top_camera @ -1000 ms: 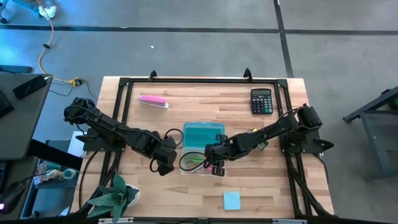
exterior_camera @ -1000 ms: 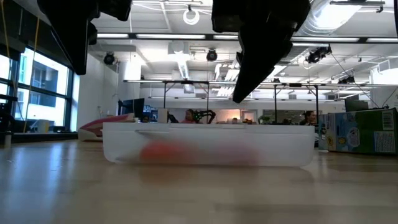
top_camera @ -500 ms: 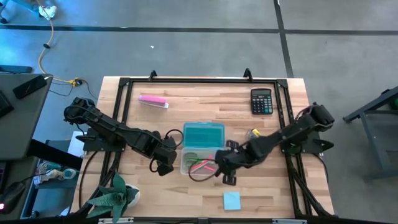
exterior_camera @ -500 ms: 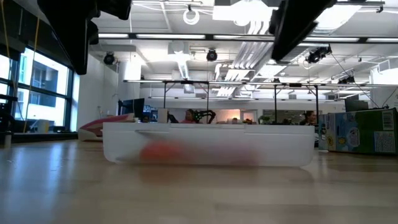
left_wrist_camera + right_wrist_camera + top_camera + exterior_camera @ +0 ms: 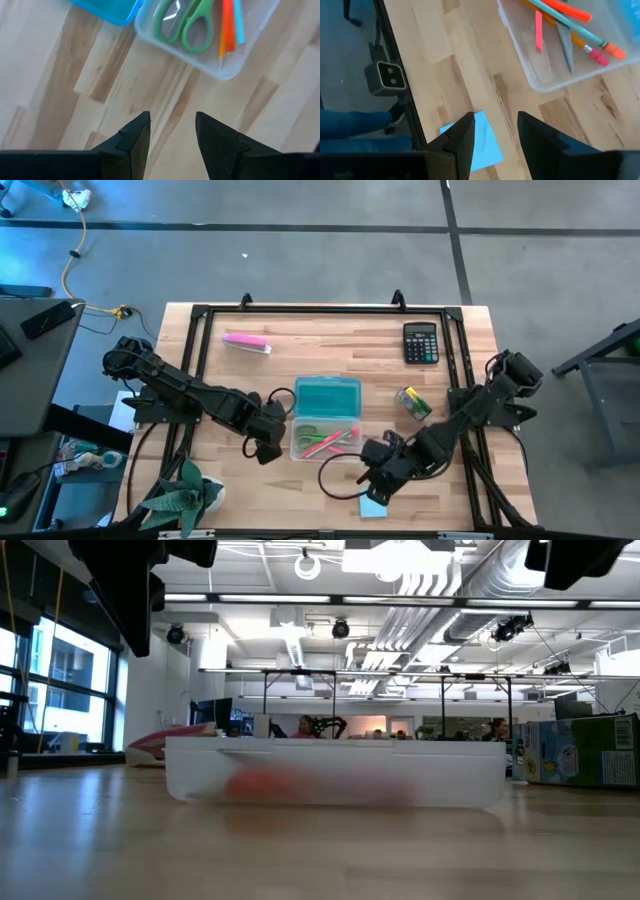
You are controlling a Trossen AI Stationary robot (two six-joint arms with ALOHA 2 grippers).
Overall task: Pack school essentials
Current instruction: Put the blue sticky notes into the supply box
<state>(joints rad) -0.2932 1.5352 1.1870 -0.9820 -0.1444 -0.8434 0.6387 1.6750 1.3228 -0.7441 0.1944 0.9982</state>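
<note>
Nearest the front edge of the surface (image 5: pixel 250 485) we find the light-blue sticky pad (image 5: pixel 373 505), with the right gripper (image 5: pixel 377 485) hovering high above the table near it, fingers (image 5: pixel 459 137) parted and empty. Beyond lies the clear case (image 5: pixel 325 438) holding the green-handled scissors (image 5: pixel 182 27), orange pencil (image 5: pixel 227 27) and red pen (image 5: pixel 570 10); only the wrist views show these plainly. The left gripper (image 5: pixel 266 447) waits beside the case, fingers parted, empty. Farther back sit the yellow-green box (image 5: pixel 412 402), calculator (image 5: pixel 421 342) and pink-and-white bar (image 5: pixel 246 342). We can read no writing.
</note>
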